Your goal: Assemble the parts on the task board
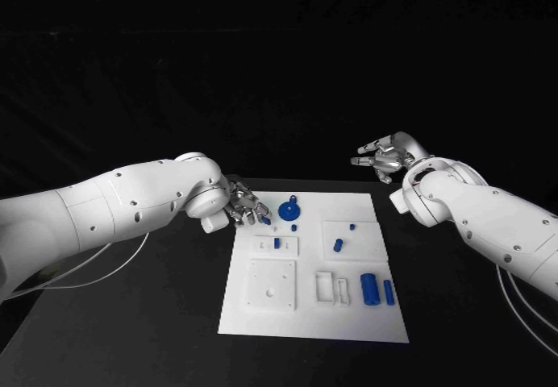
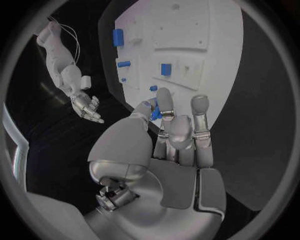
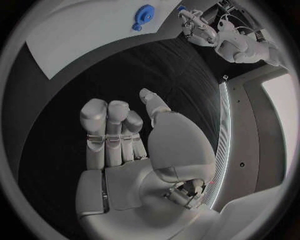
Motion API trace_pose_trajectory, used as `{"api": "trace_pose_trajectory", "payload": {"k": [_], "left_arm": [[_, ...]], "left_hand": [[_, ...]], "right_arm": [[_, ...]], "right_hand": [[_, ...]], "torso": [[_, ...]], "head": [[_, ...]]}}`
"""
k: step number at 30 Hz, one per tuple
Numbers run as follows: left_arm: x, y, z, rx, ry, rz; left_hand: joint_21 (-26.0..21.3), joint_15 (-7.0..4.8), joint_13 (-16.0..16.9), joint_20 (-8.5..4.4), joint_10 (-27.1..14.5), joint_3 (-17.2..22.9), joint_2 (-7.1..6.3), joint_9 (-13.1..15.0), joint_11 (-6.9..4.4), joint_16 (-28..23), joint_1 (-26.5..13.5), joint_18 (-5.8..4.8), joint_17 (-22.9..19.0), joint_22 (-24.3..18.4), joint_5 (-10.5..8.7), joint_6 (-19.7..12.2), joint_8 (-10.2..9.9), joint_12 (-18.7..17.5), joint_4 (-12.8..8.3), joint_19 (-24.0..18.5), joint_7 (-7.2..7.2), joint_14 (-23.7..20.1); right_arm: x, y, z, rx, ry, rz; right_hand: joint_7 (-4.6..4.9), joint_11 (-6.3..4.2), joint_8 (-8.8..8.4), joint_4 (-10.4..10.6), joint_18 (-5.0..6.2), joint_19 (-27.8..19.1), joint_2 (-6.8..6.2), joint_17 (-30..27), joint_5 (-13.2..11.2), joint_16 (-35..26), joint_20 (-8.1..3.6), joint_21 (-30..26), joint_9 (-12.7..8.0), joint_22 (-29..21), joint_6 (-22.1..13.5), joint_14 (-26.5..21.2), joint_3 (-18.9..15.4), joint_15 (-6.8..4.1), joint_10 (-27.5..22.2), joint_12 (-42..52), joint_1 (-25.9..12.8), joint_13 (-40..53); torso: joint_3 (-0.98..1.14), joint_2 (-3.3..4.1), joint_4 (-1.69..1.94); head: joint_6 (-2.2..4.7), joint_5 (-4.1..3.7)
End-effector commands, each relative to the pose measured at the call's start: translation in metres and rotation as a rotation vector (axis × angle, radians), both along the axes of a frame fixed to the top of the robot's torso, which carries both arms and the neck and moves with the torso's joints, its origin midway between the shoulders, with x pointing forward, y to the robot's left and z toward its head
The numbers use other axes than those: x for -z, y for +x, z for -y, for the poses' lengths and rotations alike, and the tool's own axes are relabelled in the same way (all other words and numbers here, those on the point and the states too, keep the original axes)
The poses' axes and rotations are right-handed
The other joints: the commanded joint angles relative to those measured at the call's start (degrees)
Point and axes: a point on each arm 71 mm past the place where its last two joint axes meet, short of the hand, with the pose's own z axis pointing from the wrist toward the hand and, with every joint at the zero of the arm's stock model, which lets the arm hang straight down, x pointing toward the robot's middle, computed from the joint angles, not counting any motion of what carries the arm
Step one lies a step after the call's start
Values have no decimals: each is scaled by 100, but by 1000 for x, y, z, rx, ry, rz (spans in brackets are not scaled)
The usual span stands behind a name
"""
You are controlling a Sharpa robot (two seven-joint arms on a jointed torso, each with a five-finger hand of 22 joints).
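Observation:
The white task board [image 1: 305, 322] lies in the middle of the black table. My left hand [image 1: 241, 206] hovers at the board's far left corner and pinches a small blue part [image 2: 154, 114] between thumb and finger; that part [image 1: 265, 218] shows at its fingertips. Just beside it a round blue part [image 1: 289, 213] lies on the board. My right hand [image 1: 389, 157] is raised beyond the board's far right corner, fingers apart, holding nothing; its palm [image 3: 134, 150] faces the dark table. The round blue part [image 3: 144, 12] lies far from it.
Small blue pegs [image 1: 337, 244] stand mid-board, and two blue cylinders [image 1: 370, 289] lie near its right front beside white blocks [image 1: 328, 288]. A square white plate [image 1: 271, 284] sits at the left front. Bare black table surrounds the board.

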Motion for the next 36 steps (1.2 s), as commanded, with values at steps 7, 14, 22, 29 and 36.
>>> {"api": "trace_pose_trajectory", "payload": {"k": [7, 14, 22, 29, 36], "left_arm": [[-6, -11, 3, 21, 52, 130], [-1, -17, 6, 65, 87, 157], [10, -22, 5, 85, 109, 177], [19, -25, 4, 104, 115, 158], [22, -26, 4, 129, 132, 155]], "left_hand": [[31, -8, -13, 5, 293, 672, -22, 138, -58, 13, -36, 80, 30, 97, 32, 179, 11, 44, -652, 60, -130, 67], [33, -6, -24, 9, 293, 676, -20, 131, -59, 4, -41, 85, 33, 96, 27, 192, 3, 57, -646, 65, -132, 73], [32, -8, -37, 9, 293, 679, -27, 134, -63, -15, -38, 90, 14, 94, 37, 199, 5, 53, -650, 74, -135, 74], [25, -9, -45, 9, 293, 680, -27, 136, -61, -24, -44, 90, 11, 92, 37, 204, 6, 56, -643, 77, -135, 77], [20, -8, -49, 8, 292, 680, -22, 139, -60, -29, -45, 87, 10, 92, 24, 199, 4, 56, -635, 77, -134, 79]], "right_arm": [[2, -2, 2, -9, -1, -16], [3, -3, 4, -2, -13, -14], [5, -5, 1, -14, -25, -19], [8, -5, 0, -16, -25, -20], [8, -6, -4, -23, -34, -9]], "right_hand": [[8, 5, 13, 36, 25, 331, -40, -2, 24, -39, -34, -49, 6, 376, -6, 18, -2, -8, -21, -4, -33, -4], [5, 1, 12, 72, 14, 334, -82, -7, 169, -45, -40, -42, 6, 363, -2, 29, -12, -12, -6, 6, -42, -1], [2, 0, 14, 151, 12, 338, -89, 130, 299, 108, -43, 150, 7, 418, -3, 36, -105, -14, 52, 93, -37, 64], [-2, -5, 14, 176, 11, 336, -120, 108, 489, 73, -45, 121, 7, 398, 6, 37, -171, -16, 50, 76, -37, 57], [-9, -8, 16, 196, 11, 335, -116, 110, 537, 66, -45, 116, 10, 390, 29, 39, -245, -17, 46, 70, -22, 58]], "torso": [[-7, 0, 5], [-6, 6, -14], [1, 2, -5], [-5, 7, -10], [-1, 5, -6]], "head": [[-42, 58], [-114, 74], [-304, 156], [-326, 234], [-405, 250]]}}
